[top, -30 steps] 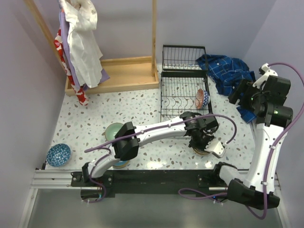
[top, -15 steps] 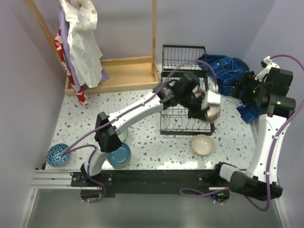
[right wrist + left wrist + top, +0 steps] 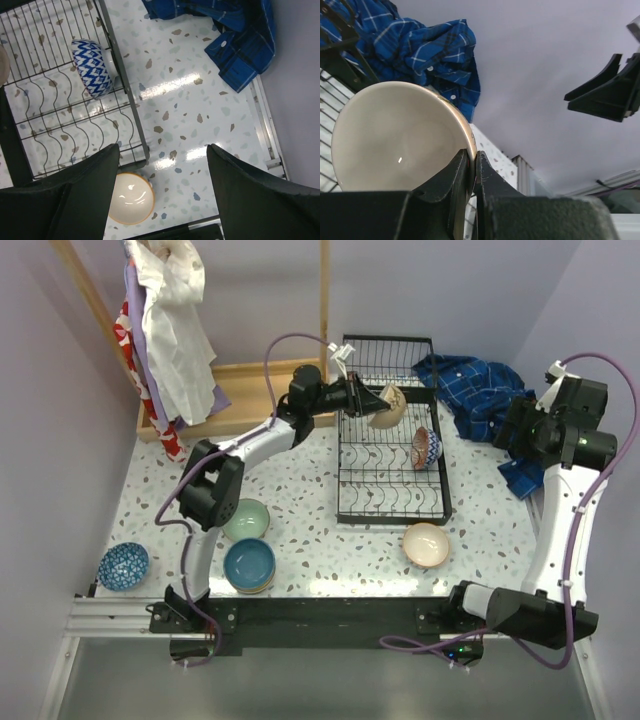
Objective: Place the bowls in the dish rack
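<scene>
Top external: my left gripper (image 3: 371,402) has swung the beige bowl (image 3: 388,406) from the dish rack's (image 3: 385,480) right side to above its far end (rim pinched, bowl tipped on edge). My right gripper (image 3: 162,150) hangs spread beside the blue shirt (image 3: 475,390).

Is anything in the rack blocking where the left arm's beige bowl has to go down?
Nothing visible. The left gripper holds the beige bowl over the rack at its far end; the slots around it look free. The only racked bowl, the patterned bowl, stands apart by the right rim.
</scene>
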You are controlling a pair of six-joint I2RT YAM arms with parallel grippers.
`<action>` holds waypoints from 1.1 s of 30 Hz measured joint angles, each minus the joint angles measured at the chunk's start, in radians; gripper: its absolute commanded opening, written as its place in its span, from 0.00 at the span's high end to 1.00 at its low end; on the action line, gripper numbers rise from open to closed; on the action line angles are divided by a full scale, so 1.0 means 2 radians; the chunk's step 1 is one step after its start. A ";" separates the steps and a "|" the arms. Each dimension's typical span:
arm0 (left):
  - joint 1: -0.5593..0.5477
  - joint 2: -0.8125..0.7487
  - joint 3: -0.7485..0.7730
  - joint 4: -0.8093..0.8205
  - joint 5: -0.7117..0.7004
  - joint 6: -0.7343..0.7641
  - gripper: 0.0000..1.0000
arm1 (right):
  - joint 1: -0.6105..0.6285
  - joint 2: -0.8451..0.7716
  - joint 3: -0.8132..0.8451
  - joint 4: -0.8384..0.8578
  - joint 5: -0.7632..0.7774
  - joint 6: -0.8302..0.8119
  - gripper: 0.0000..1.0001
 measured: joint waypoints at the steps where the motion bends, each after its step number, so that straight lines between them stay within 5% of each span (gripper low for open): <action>1: -0.002 0.007 -0.006 0.020 -0.002 -0.024 1.00 | 0.000 0.003 0.000 0.000 0.004 -0.004 0.26; 11: -0.021 0.030 -0.011 0.118 -0.069 -0.190 1.00 | 0.000 0.009 -0.031 0.002 0.037 -0.028 0.26; 20: -0.050 0.075 0.006 0.041 -0.154 -0.287 1.00 | 0.000 0.009 -0.040 0.003 0.040 -0.033 0.26; 33: -0.074 0.110 0.023 0.019 -0.179 -0.355 1.00 | 0.000 0.009 -0.068 0.001 0.041 -0.044 0.26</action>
